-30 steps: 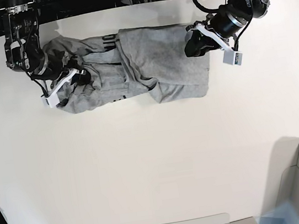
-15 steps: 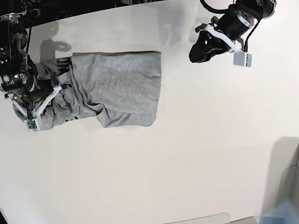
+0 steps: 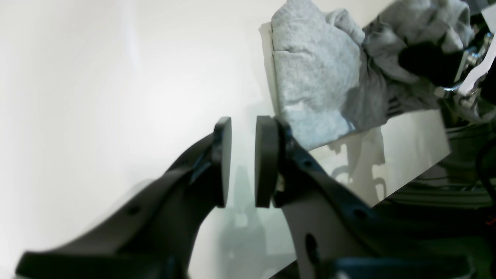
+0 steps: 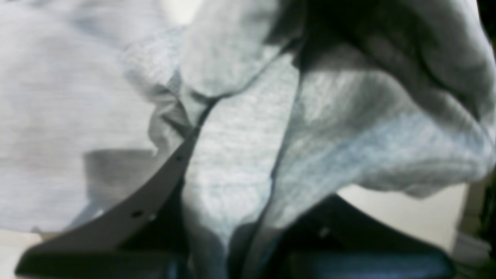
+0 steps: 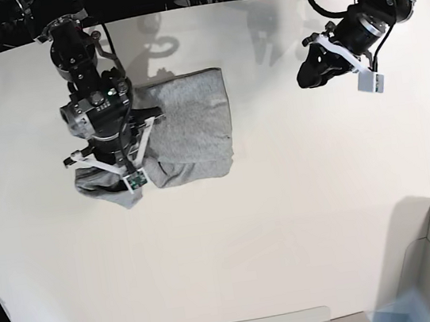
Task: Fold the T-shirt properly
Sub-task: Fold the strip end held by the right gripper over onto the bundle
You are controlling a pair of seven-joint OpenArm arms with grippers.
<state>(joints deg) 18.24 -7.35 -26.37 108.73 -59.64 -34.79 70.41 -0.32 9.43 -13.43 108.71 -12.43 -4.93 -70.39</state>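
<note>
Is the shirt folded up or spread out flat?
Folded, but untidily: the T-shirt lies doubled into a compact block, its near end bunched under the right pincer.

Since the earlier views, the T-shirt point(image 5: 186, 129) has been gathered from a long spread along the far edge of the table point(image 5: 288, 223) into a compact folded block nearer the right arm's side. The right gripper point(image 5: 111, 163) has been carried over it, apparently with cloth pinched. The left gripper point(image 5: 311, 74) is well clear.
</note>
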